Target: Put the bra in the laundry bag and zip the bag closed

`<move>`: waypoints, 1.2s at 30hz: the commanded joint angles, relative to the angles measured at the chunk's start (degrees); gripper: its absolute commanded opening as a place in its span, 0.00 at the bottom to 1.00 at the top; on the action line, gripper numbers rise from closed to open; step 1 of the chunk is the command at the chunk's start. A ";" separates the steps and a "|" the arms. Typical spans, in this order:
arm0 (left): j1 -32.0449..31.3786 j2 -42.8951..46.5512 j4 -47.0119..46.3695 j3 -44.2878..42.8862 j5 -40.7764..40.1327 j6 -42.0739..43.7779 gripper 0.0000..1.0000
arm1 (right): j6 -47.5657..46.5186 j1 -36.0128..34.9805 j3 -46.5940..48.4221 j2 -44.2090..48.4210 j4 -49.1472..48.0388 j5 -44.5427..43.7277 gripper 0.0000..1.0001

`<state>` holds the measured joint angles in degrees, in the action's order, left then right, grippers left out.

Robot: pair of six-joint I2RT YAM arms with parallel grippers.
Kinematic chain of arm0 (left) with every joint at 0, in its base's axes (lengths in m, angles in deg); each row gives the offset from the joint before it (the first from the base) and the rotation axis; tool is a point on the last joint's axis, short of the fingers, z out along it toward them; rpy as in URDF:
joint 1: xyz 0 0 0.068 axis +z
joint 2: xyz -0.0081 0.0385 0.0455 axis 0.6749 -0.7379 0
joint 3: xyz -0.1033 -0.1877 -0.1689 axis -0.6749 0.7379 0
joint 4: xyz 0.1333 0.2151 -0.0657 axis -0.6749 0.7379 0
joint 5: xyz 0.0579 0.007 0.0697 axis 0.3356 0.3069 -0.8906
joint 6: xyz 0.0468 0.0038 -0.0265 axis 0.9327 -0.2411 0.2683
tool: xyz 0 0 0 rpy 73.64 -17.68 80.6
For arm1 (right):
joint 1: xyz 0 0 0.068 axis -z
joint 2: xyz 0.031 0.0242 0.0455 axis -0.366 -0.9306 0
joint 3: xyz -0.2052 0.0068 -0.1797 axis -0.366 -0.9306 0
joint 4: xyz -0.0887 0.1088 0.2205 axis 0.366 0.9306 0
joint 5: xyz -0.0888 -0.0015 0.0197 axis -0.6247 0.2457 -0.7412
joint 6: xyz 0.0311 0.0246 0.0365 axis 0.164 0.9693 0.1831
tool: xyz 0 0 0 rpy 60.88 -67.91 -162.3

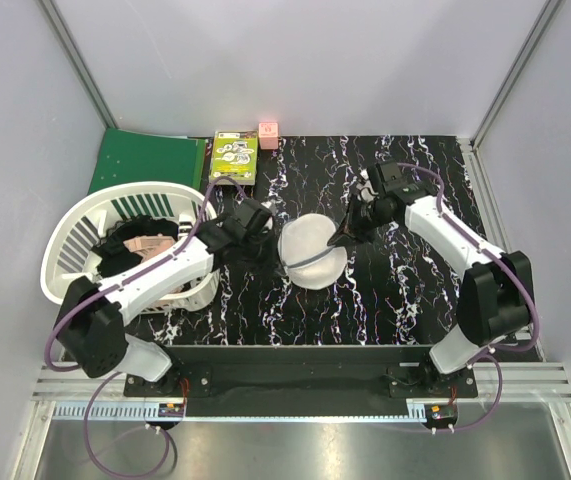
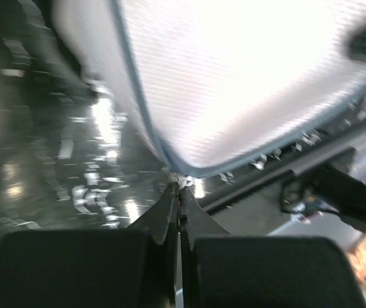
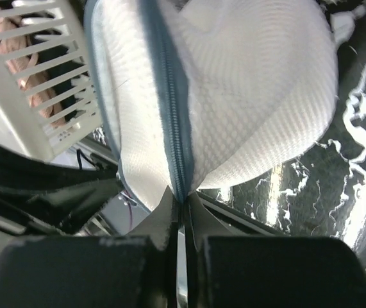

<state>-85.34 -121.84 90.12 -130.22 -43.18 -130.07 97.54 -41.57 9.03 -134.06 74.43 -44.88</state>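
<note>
Clearly soft and light, the laundry bag [image 1: 310,240] lies mid-desk [image 1: 395,300] between my arms. The mesh will sag and slide, so the firmer zipper [image 3: 170,96] seam is where I'd hold it. My left fingers [image 2: 180,192] pinch its rim and my right fingers [image 3: 183,202] clamp the zipper's end. It's round, and the zipper runs across from one arm to the other. I can't tell whether the bra is inside.

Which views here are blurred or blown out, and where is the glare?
Left wrist: motion-smeared throughout, the white round mesh laundry bag largely blown out to bright white, streaky glare on the glossy black marbled tabletop. Right wrist: sharp, mesh weave and grey zipper readable, bright reflections on the tabletop at right. Top external: evenly lit, in focus.
</note>
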 commanded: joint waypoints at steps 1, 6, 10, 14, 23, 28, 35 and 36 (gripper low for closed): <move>0.98 3.05 6.13 -1.87 -2.14 5.69 0.00 | -11.10 0.50 6.89 -2.25 1.46 2.78 0.00; -2.63 -2.22 1.58 -8.81 3.73 1.83 0.00 | -11.38 -1.25 16.44 -8.73 8.19 0.87 0.34; -3.95 -6.17 -6.43 -10.05 8.23 -5.54 0.00 | -7.08 -0.56 19.04 -8.16 17.03 -4.24 0.80; -4.30 -7.85 -7.85 -11.63 8.68 -5.92 0.00 | -2.33 -0.03 11.65 1.60 13.94 -6.63 0.94; -4.22 -2.05 0.14 -9.08 -4.23 5.24 0.62 | 8.72 -0.03 -3.90 11.71 3.52 -0.40 0.94; -4.04 -3.28 -1.08 -8.90 -6.88 8.40 0.69 | 12.18 -0.03 -6.73 11.90 -1.53 2.87 0.92; -3.34 -6.09 -3.54 -9.43 -6.97 13.86 0.38 | 12.44 -0.03 -6.99 11.11 -3.01 3.84 0.90; -3.25 -6.61 -3.80 -9.26 -6.88 14.65 0.35 | 12.62 0.06 -7.25 11.28 -3.37 3.92 0.90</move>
<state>-89.16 -126.41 89.18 -138.98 -48.54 -120.34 108.42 -41.65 1.45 -123.15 74.56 -42.95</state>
